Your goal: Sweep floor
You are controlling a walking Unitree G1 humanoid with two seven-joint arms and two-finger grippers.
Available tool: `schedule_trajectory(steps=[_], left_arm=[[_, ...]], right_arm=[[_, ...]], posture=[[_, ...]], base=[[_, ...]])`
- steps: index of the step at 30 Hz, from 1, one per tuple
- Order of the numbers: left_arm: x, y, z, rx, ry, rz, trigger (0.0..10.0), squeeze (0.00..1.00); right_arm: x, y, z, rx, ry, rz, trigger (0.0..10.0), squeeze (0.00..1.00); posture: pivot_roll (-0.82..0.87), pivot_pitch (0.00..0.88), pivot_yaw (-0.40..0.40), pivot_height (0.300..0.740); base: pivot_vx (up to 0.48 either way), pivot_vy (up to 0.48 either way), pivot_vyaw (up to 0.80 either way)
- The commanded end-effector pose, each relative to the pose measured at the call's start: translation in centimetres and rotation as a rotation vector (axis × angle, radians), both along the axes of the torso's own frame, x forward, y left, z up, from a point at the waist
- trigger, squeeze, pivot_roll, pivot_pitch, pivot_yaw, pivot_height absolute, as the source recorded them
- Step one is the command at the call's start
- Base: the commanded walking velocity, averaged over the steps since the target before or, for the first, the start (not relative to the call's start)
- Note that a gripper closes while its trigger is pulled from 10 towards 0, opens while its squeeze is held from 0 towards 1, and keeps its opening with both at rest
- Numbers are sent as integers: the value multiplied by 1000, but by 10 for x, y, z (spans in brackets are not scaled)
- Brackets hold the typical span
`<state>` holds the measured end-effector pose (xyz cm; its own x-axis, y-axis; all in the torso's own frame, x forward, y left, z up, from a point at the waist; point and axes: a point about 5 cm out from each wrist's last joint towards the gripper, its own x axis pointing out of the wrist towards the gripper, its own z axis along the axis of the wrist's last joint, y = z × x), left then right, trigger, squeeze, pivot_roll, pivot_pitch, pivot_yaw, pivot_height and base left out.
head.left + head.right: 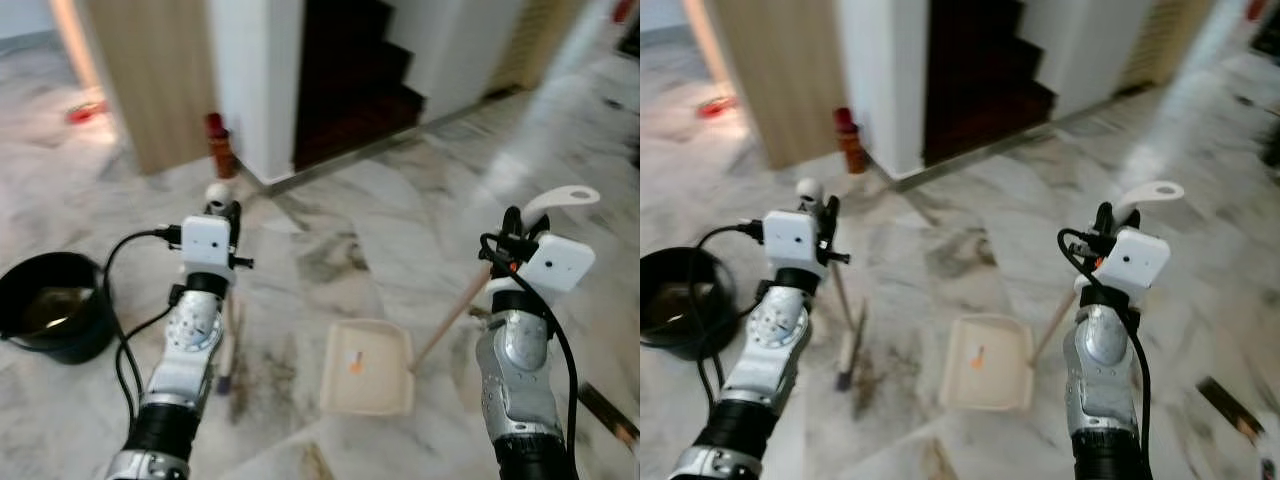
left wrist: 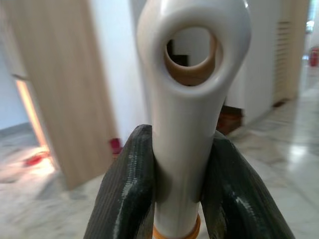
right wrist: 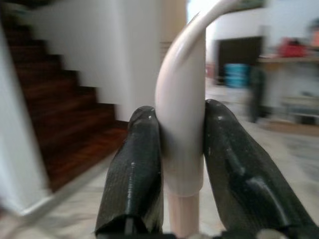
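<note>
A small orange scrap (image 1: 356,364) is lying inside a cream dustpan (image 1: 367,366) resting flat on the marble floor (image 1: 340,220), at the lower centre of the head view. The dustpan's long handle (image 1: 455,310) is rising toward the right, where the right gripper (image 3: 180,164) is clamping both black fingers on its pale grip. Left of centre, the left gripper (image 2: 177,189) is squeezing the white looped top of the broom (image 1: 230,330), whose bristles are touching the floor just left of the pan. A black bucket (image 1: 55,305) is sitting at the left edge. Sweeping appears underway; the next stroke likely calls for drawing the bristles toward the pan's open lip.
</note>
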<state>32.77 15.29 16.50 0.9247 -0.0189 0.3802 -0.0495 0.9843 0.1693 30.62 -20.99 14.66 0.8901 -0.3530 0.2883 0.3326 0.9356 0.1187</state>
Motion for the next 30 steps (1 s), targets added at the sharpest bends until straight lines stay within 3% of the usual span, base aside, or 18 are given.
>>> schedule_trajectory(steps=[1, 30], left_arm=[[-1, -4, 8, -7, -45, -15, 10000, 0], [1, -5, 9, -31, -44, -29, 10000, 0]], right_arm=[[3, 3, 11, -11, -44, 14, 10000, 0], [3, 3, 14, -30, -44, 16, 10000, 0]], posture=[[67, 90, -68, 740], [60, 114, -68, 740]], base=[[0, 0, -800], [0, -33, -800]])
